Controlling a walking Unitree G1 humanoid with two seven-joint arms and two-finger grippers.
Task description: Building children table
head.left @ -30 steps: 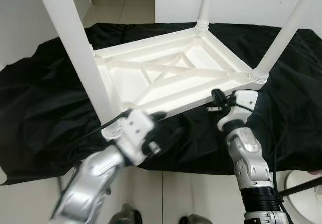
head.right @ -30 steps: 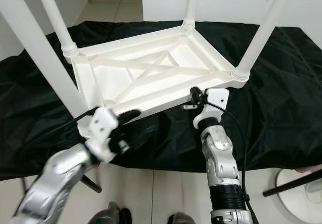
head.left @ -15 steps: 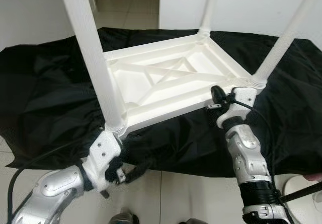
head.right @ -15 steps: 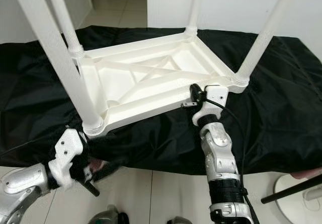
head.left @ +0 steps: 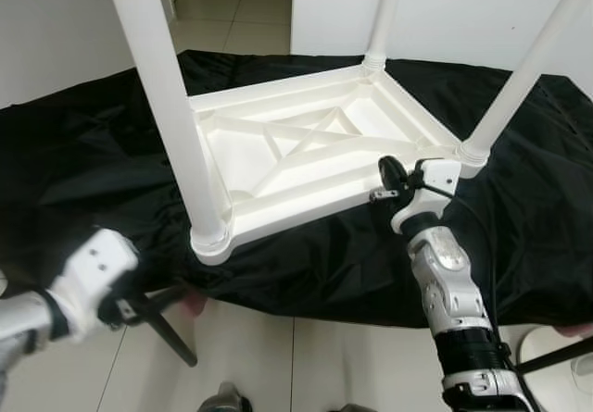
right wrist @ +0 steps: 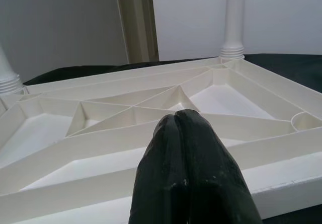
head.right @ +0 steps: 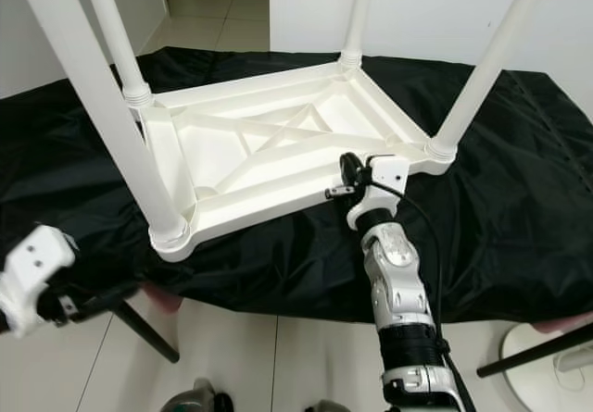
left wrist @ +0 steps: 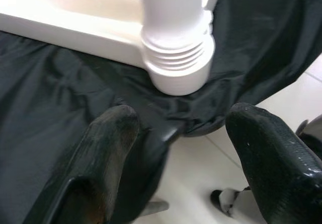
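A white plastic children's table lies upside down on a black cloth, its legs pointing up. The near-left leg stands in its corner socket. My left gripper hangs low at the left, over the cloth's front edge and apart from that socket; its fingers are open with nothing between them. My right gripper is shut and holds nothing. It sits at the table's near rim, close to the near-right leg, and points across the ribbed underside.
The cloth hangs over the front edge above a white tiled floor. A black stand leg slants down beside my left gripper. At the lower right are a white round base and a black rod. A white wall closes the back.
My left gripper has drawn back from the near-left leg's base, down and to the left, to above the cloth's edge. The right gripper has barely moved. The camera has shifted slightly.
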